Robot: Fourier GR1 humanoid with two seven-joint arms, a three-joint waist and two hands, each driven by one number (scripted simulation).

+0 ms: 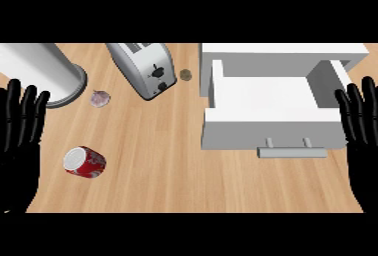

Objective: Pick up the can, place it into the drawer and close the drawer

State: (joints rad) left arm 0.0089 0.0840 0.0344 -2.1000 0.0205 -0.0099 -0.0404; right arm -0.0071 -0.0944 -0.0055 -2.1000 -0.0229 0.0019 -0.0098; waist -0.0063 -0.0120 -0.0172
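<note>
A red can (84, 161) with a white top stands upright on the wooden counter at the lower left. The white drawer (266, 97) stands pulled open at the right, its inside bare, its grey handle (291, 151) facing me. My left hand (18, 145) rests open at the left edge, fingers up, a little left of the can and apart from it. At the right edge my right hand (362, 135) rests open too, fingers up, just beside the drawer's right front corner.
A silver toaster (144, 67) lies slanted at the top middle. A large white cylinder (44, 75) stands at the top left, with a garlic bulb (100, 98) beside it. A small brown round thing (186, 75) sits between toaster and drawer.
</note>
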